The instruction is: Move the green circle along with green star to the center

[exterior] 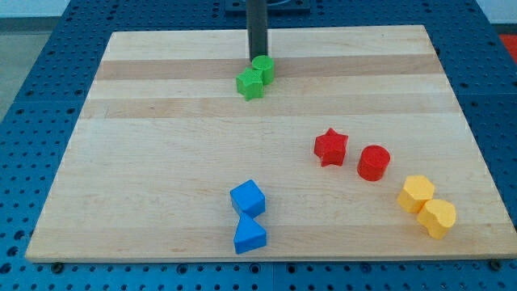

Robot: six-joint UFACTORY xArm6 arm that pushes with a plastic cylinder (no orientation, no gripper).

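at the view's top, my tip (257,59) touching the green circle (263,68), green star (250,83) alongside; no claw.

Bright, even overhead light, soft short shadows, sharp throughout

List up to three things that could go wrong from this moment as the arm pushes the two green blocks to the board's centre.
1. My tip sits just above the green circle, slightly to its left; an off-centre push may let the circle roll away sideways.
2. The green star lies below and left of the circle, so the pair could split, with only one block travelling.
3. Pushing too far to the right may disturb the red star.
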